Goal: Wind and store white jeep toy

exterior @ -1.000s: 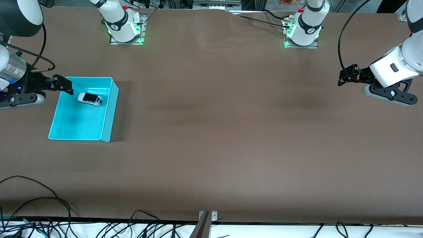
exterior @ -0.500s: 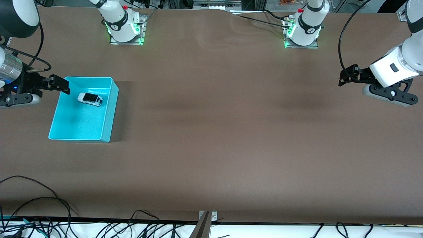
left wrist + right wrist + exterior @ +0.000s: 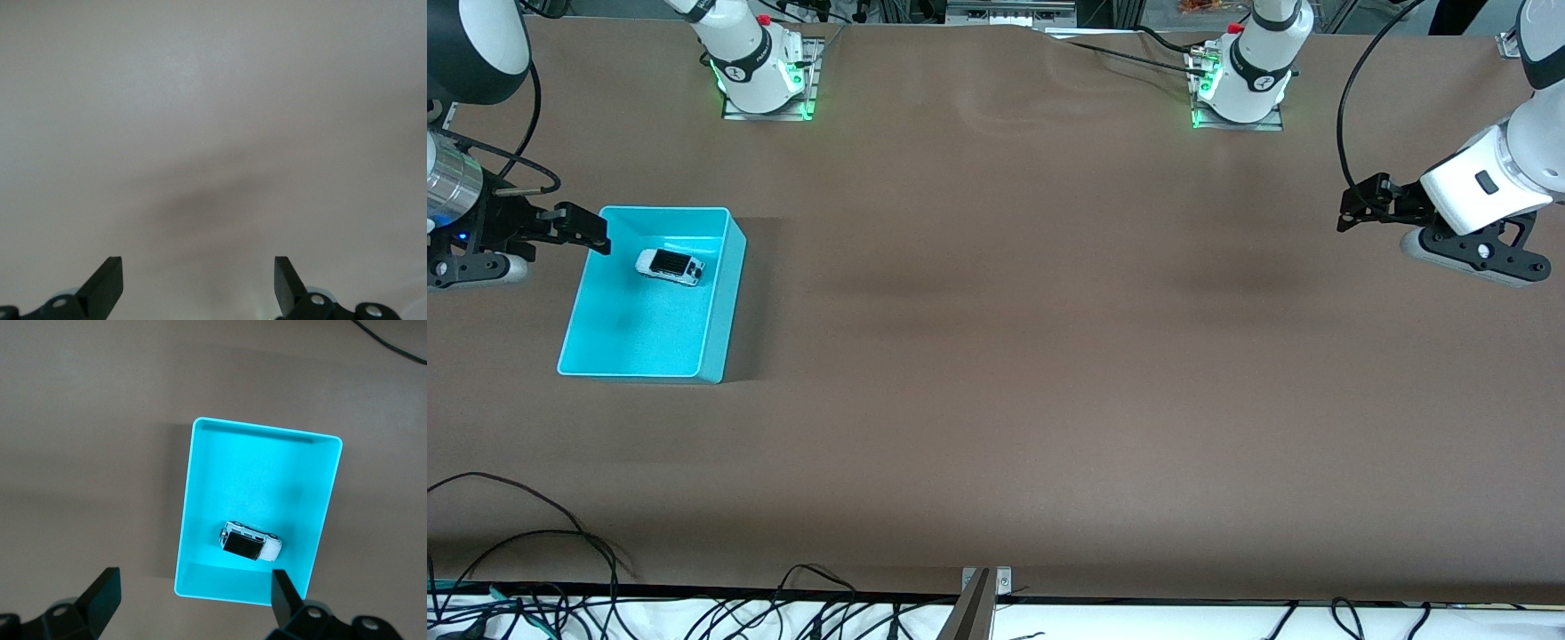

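Counter (image 3: 996, 356): flat, matte brown sheet covering the whole work area, with faint ripples near the arm bases.

White jeep toy (image 3: 670, 266): lies inside the turquoise bin (image 3: 720, 302), on the bin floor, in the part of the bin farther from the front camera. Small glossy white body, dark rectangular roof panel, dark wheels; sits upright and slightly askew to the bin walls. In the right wrist view the jeep (image 3: 250, 543) shows the same black roof patch and rests close to one short wall of the bin (image 3: 190, 493), not touching it as far as can be seen.

Bin: rectangular, smooth moulded plastic, thin walls, rounded corners, open top, uniform turquoise. Stands at the right arm's end of the counter.

Right tool (image 3: 587, 229): black two-finger unit, fingers set wide apart, nothing between them; up in the air over the bin's edge toward the right arm's end of the counter.

Left tool (image 3: 1360, 206): same black build, fingers wide, holding nothing; waits over bare counter at the left arm's end. Its wrist view shows only plain brown surface between the two finger tips (image 3: 110, 283).

Loose black cables (image 3: 534, 542) trail along the counter edge nearest the front camera.
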You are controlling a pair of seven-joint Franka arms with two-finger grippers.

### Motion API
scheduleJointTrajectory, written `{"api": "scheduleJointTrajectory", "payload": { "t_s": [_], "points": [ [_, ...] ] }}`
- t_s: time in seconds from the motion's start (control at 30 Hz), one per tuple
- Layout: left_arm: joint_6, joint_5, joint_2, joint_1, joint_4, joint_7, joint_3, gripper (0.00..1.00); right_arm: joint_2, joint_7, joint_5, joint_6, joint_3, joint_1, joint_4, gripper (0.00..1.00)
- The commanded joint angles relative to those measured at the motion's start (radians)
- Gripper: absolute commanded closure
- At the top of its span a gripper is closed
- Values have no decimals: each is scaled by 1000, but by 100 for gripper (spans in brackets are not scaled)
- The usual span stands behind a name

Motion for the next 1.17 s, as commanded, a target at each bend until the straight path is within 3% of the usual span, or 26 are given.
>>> {"api": "scheduleJointTrajectory", "payload": {
  "t_s": [0.0, 1.13],
  "points": [
    [-26, 25, 18, -10, 40, -9, 0, 0, 9, 10, -2, -14, -13, 19, 22, 0],
    [-26, 74, 16, -33, 40, -20, -3, 0, 24, 4, 16, -17, -19, 5, 16, 0]
  ]
}}
